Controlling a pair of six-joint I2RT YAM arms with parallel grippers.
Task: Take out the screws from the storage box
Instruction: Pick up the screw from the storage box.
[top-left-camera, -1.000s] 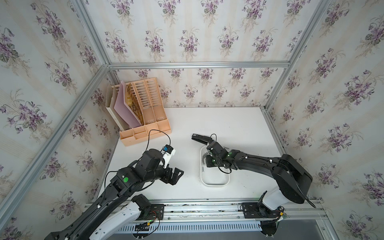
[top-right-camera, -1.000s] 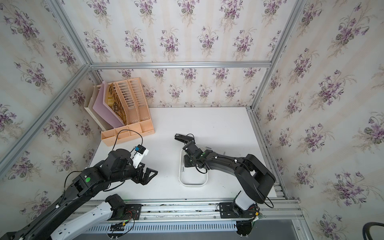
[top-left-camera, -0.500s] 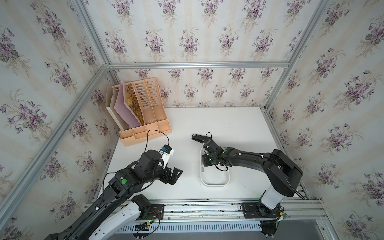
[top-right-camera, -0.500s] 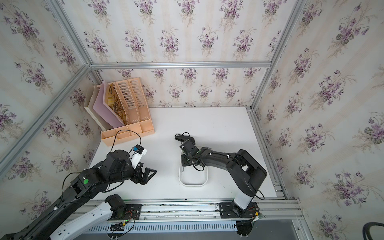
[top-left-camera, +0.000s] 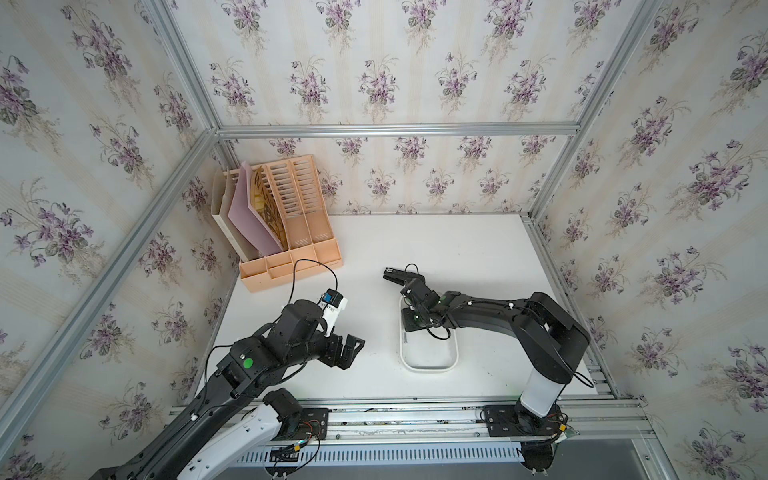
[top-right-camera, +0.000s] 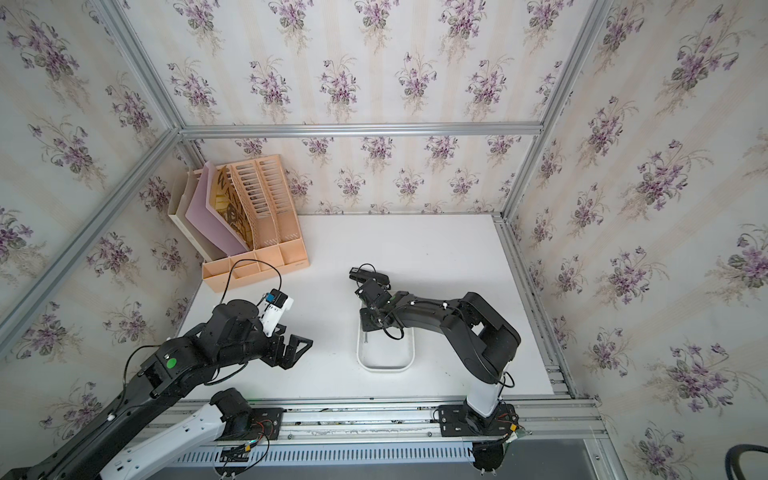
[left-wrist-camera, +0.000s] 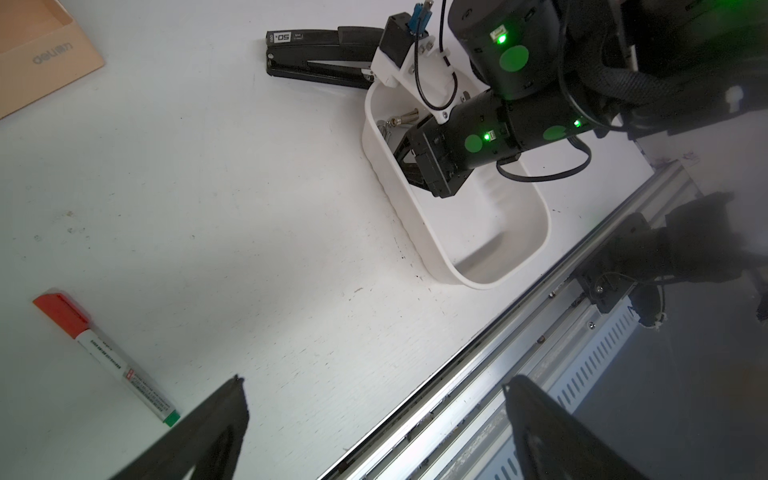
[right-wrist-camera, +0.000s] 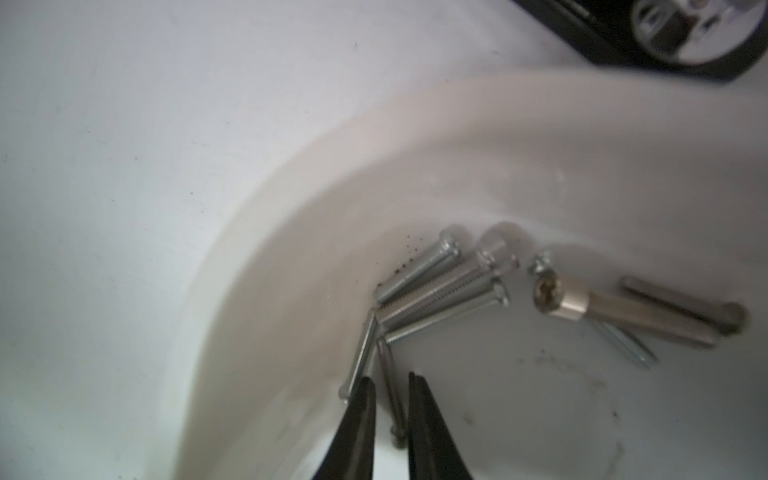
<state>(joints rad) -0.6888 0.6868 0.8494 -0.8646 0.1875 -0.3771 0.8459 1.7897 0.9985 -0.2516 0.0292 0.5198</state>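
Deep in the box (right-wrist-camera: 291, 249) corner, straddling one of the screws (right-wrist-camera: 389, 382) with right jaws narrow, not yet pinching. Holding left jaws wide, empty, above the table (left-wrist-camera: 249, 208). Might slip off that thin round shaft, or nudge its neighbours.

I see the white, low-walled storage box (top-left-camera: 430, 353) sitting flat, touching the stapler (top-left-camera: 395, 274). The slim silvery screws (right-wrist-camera: 436, 289) lie flat, bunched in its corner nearest that stapler.
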